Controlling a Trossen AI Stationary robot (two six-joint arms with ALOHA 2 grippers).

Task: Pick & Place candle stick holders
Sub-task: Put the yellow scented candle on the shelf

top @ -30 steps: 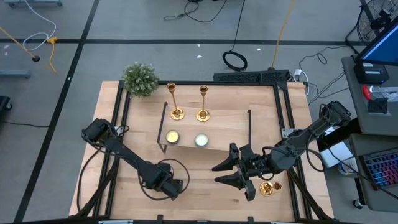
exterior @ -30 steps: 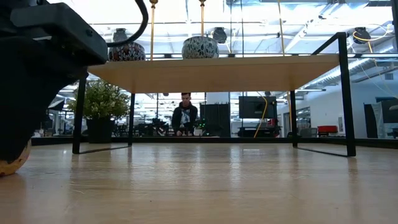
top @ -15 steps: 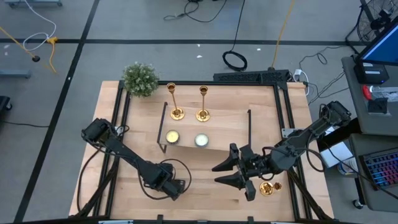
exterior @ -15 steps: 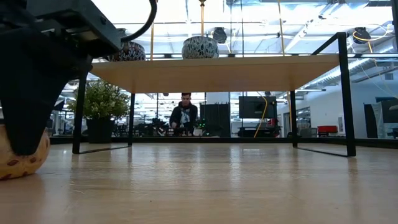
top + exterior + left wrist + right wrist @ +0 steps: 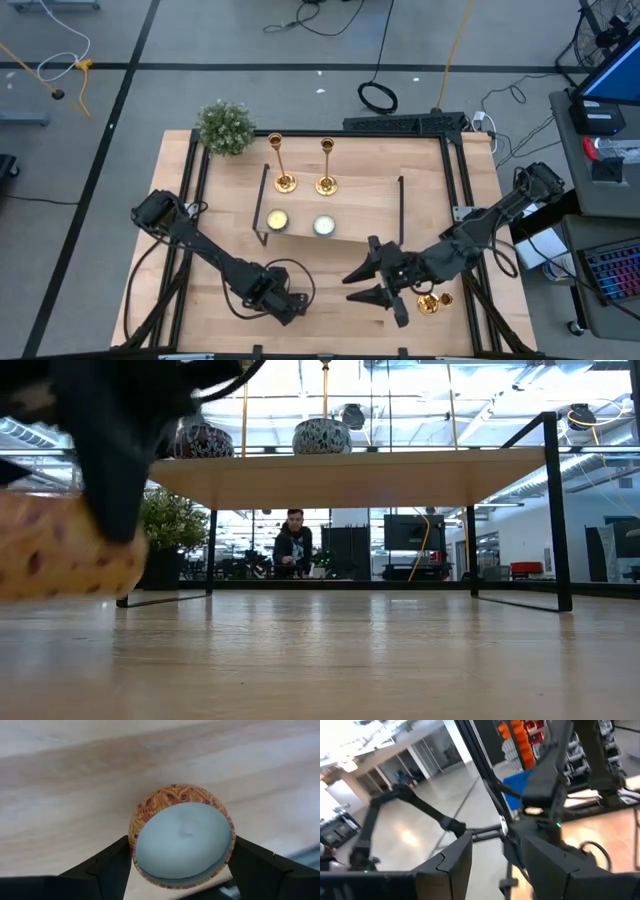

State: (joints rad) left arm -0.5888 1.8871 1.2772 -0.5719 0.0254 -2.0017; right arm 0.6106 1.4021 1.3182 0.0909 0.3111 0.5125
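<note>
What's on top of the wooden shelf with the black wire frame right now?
On the wooden shelf with the black wire frame: two gold metal candlesticks and two small round patterned candle pots. The table beneath the shelf board is hidden from above.

Close at 9 o'clock: a dark gripper (image 5: 120,450), fingers (image 5: 118,480) clamped on a round orange patterned holder (image 5: 65,550) lifted off the wooden table (image 5: 330,660). Across the middle, a wooden shelf (image 5: 345,475) on a black wire frame (image 5: 555,510). On top, toward 12 o'clock, two patterned round pots (image 5: 322,436) and two thin gold candlestick stems (image 5: 244,410), tops cut off. Behind the shelf at 9 o'clock, a potted plant (image 5: 170,535). Far behind, at centre, a person (image 5: 293,545) in dark clothes.
</note>
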